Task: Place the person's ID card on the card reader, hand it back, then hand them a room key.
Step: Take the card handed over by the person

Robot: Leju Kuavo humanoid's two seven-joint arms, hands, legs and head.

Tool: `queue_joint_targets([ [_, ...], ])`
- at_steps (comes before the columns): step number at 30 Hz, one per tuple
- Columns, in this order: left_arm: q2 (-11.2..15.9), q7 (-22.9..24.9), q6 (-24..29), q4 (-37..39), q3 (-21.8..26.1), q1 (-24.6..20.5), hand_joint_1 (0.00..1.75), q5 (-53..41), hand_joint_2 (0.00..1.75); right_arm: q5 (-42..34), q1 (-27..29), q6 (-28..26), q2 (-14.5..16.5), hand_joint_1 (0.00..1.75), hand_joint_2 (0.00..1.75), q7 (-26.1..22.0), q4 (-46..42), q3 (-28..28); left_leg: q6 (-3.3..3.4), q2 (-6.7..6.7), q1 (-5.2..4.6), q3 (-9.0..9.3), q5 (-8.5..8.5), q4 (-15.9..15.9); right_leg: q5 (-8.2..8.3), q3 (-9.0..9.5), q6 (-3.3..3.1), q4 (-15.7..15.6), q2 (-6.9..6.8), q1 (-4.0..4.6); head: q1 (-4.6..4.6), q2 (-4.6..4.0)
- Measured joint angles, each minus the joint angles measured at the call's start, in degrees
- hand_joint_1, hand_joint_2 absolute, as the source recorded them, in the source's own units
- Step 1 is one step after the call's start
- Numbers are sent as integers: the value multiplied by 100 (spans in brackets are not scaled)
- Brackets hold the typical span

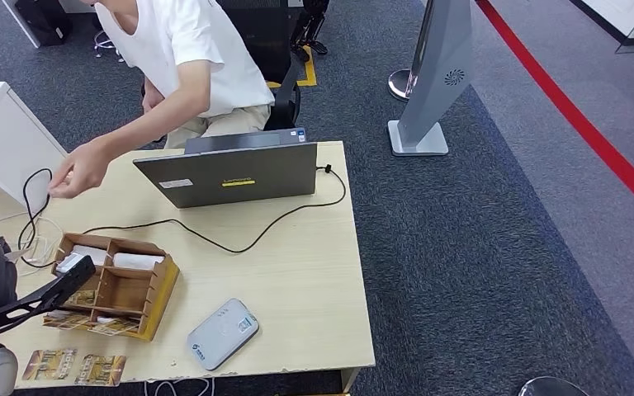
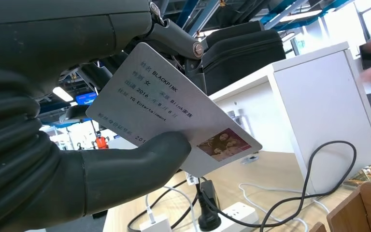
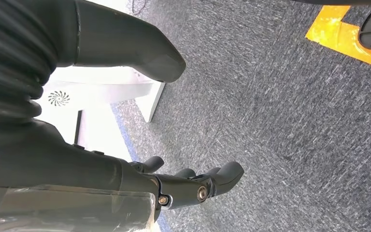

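Pale wood-grain table (image 1: 314, 272), brown cardboard box (image 1: 153, 301), matt grey laptop (image 1: 231, 175), rough grey carpet (image 1: 479, 264), glossy plastic card (image 2: 174, 116).

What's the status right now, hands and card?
Left hand holds ID card. Right hand empty, fingers apart. Card reader bare on desk; wooden organizer sits beside it.

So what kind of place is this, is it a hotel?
Probably a pretend hotel check-in desk set up in an office or lab. The robot's left hand holds an ID card, and a card reader, a box of cards and a laptop sit on the desk.
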Motion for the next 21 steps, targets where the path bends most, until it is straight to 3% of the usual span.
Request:
queue_joint_targets([
  [6,-86,-239,617,-263,-41,227,175,-105,175,-23,6,-53,27,0,175,15,0,7,-1,2,-1,0,0,0,0,-1,0,3,3,-1,-2,0],
  [9,-199,-550,1336,-820,-299,724,175,-251,175,-86,29,-118,65,0,175,33,0,6,0,3,-2,-4,-2,0,-1,-5,-1,2,7,-2,-4,0],
  [13,-296,-684,2421,-1735,-1059,1561,175,-765,175,-145,63,-204,141,0,175,76,0,-11,4,3,-5,-15,-8,0,-4,-16,1,-2,9,-4,-2,0],
  [16,-305,-627,2676,-2157,-1525,1946,175,-819,175,-152,70,-225,184,0,175,80,0,-17,4,2,-5,-20,-8,0,-4,-24,1,-2,6,-4,-2,0],
  [21,-274,-730,2837,-2443,-1926,2175,175,-820,175,-153,70,-237,210,0,175,76,-1,-20,-6,-1,-5,-20,0,0,-1,-26,-3,2,-1,3,-7,0],
])
